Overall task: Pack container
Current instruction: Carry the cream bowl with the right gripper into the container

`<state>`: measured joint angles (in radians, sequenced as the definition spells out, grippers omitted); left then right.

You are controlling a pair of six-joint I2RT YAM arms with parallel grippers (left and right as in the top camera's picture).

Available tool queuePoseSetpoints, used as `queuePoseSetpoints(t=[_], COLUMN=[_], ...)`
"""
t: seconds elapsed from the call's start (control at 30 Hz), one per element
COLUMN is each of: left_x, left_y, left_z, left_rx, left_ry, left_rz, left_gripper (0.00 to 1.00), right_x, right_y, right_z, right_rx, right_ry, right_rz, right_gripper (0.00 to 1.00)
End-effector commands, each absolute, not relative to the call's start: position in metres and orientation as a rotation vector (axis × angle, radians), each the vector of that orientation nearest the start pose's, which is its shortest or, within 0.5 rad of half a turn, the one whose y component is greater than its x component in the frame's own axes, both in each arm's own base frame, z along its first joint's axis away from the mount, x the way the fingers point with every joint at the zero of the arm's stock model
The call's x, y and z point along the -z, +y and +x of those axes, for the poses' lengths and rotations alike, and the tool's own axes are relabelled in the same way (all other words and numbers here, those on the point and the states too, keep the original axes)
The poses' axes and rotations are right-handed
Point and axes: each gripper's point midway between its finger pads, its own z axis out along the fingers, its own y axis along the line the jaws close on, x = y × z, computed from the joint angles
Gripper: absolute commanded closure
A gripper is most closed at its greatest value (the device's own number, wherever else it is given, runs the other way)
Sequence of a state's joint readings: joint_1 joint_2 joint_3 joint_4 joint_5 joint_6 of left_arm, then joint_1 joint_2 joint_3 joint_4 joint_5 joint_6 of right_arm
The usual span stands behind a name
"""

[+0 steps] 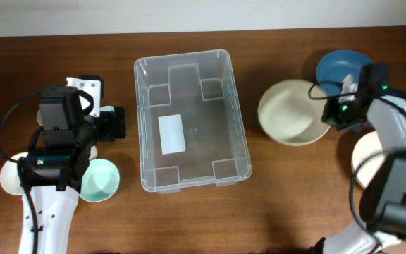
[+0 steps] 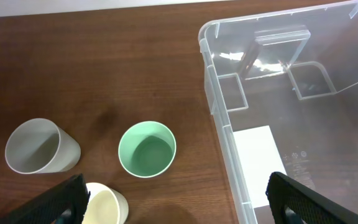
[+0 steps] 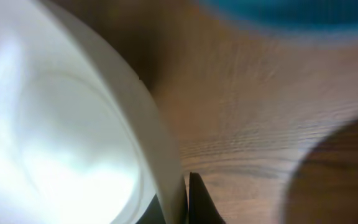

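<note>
The left gripper (image 2: 182, 200) is wide open, empty — container (image 1: 210, 134) just to its right. The right gripper (image 1: 328, 116) pinches a white bowl (image 1: 291, 113) — container off left.

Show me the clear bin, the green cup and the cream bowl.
clear bin (image 1: 213, 134), overhead view, bare floor right of its label.
green cup (image 2: 146, 151), left wrist view, inside bottom.
cream bowl (image 1: 291, 113), overhead view, middle of its inside.

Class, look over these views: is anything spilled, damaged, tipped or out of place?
Nothing stands out. The container sits upright, holding only its label; the green cup and grey cup stand upright; the right gripper pinches the cream bowl by its rim.
</note>
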<state>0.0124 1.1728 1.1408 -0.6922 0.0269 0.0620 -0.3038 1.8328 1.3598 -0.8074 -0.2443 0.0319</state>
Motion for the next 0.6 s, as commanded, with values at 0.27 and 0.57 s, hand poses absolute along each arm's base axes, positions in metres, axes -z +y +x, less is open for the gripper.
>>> queuePoseSetpoints(t=[0.27, 0.57], left_x=[-0.252, -0.256], left_y=[0.008, 0.071], left_z=[0.351, 0.339], left_rx=[-0.006, -0.020], left_ry=[2.283, 2.268], left_rz=[-0.031, -0.405], left_gripper=[0.06, 0.06], right_x=[-0.298, -0.262], right_y=[0.033, 0.150], right_z=[0.424, 0.445], right_rx=[-0.266, -0.165], right_ry=[2.300, 2.299], right_rz=[-0.005, -0.286], right_gripper=[0.96, 0.96])
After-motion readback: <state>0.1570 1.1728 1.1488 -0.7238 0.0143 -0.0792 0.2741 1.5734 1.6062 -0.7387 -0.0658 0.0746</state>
